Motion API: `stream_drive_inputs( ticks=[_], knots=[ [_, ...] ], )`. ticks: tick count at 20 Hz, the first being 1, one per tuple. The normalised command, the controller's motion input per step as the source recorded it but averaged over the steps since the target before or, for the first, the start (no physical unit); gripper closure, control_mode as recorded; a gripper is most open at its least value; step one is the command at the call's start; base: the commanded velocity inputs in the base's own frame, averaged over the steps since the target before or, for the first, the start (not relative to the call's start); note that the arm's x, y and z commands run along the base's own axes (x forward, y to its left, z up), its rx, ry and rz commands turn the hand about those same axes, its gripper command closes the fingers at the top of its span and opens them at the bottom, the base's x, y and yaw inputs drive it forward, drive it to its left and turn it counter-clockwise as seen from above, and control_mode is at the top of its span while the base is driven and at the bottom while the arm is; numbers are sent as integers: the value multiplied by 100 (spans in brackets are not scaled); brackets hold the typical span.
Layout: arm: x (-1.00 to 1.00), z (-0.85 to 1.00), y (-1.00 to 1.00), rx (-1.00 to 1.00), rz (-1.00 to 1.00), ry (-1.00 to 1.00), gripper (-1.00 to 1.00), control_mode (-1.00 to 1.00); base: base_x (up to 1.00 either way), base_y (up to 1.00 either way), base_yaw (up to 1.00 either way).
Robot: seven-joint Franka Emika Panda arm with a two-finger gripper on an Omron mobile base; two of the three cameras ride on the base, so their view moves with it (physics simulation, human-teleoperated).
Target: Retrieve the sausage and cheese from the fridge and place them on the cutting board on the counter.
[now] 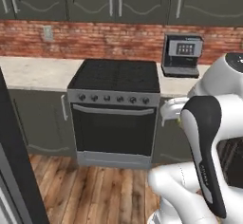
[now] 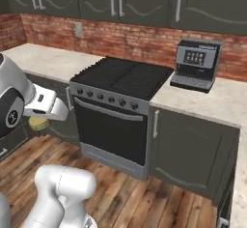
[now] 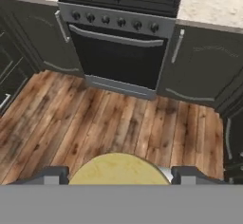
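A red brick wall (image 1: 95, 40) backs a black stove (image 1: 114, 109), dark cabinets (image 2: 193, 149) and plank floor (image 3: 118, 123).

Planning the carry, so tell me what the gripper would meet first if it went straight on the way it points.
Gripper, holding the cheese, points down and forward: likely the wooden floor before the oven, though depth is unclear.

Cheese (image 3: 118, 169) matt, smooth – counter (image 2: 219, 101) speckled stone – floor (image 3: 109, 128) wood

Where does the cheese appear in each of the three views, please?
Left base view: a yellow sliver of cheese behind the arm, right of the stove.
Right base view: cheese at the left edge, under the white hand.
Hand view: cheese bottom centre, between the fingertips.
Shared landmark: the stove.
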Motion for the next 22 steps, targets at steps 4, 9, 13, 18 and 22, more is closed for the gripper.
stream_drive_inputs(
  ticks=[4,9,13,18,22],
  knots=[
    [0,0,0,0,0,0,100,100,100,0,71],
    [0,0,0,0,0,0,100,100,100,0,72],
    [0,0,0,0,0,0,100,100,100,0,71],
    [0,0,0,0,0,0,100,100,100,0,69],
    [0,0,0,0,0,0,100,100,100,0,59]
  ],
)
